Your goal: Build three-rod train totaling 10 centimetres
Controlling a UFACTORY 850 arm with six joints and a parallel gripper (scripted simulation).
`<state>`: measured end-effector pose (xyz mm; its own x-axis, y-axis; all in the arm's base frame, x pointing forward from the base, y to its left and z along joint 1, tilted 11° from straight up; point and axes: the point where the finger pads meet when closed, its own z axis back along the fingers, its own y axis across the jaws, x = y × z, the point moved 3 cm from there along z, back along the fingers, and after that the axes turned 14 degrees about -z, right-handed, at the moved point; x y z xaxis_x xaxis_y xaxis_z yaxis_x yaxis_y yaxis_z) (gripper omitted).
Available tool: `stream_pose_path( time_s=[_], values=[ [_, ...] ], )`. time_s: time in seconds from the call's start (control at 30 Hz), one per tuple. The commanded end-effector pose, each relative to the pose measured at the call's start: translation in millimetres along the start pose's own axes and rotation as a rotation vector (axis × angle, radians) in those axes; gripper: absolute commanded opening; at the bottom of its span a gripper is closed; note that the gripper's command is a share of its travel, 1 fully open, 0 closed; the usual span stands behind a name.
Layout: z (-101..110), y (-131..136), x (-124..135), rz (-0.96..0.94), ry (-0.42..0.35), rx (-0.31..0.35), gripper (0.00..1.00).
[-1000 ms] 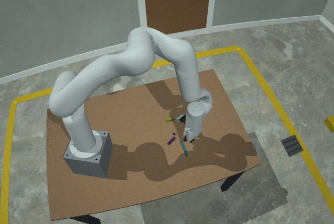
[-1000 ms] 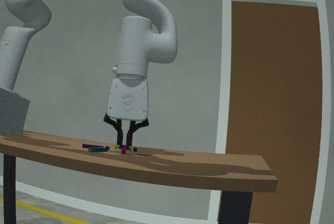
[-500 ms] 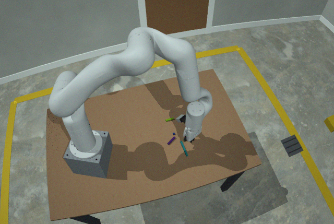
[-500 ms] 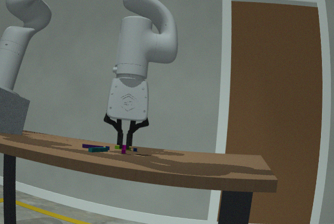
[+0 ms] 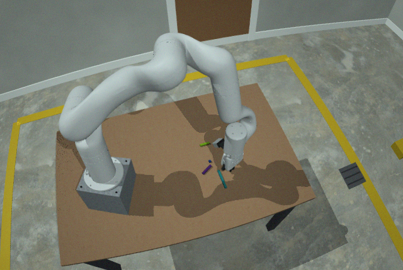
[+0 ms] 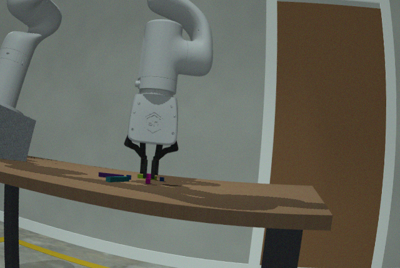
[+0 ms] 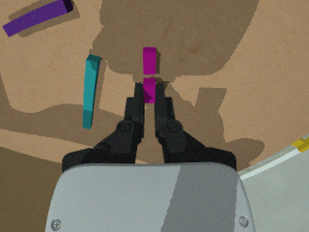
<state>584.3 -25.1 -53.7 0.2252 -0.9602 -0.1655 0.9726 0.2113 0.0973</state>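
My gripper points down, shut on a magenta rod, low over the table. Another magenta rod lies just beyond the fingertips, roughly in line with the held one, with a small gap showing in the wrist view. A turquoise rod and a purple rod lie apart to the side. A lime rod lies farther back. One small blue rod lies near the purple one; another blue rod shows right of the fingers.
The rods are on a brown table. The robot's base stands at its left end. Arm shadows darken the table around the rods. The arm and hand hide the magenta rods in the top view.
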Motion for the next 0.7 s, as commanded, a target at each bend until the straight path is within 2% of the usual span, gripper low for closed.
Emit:
stream_pose_path(
  time_s=[0.0, 0.67],
  values=[
    [-1.3, 0.9, 0.3, 0.0, -0.001, 0.002, 0.04],
    [-10.7, 0.9, 0.3, 0.0, -0.001, 0.002, 0.04]
  ],
)
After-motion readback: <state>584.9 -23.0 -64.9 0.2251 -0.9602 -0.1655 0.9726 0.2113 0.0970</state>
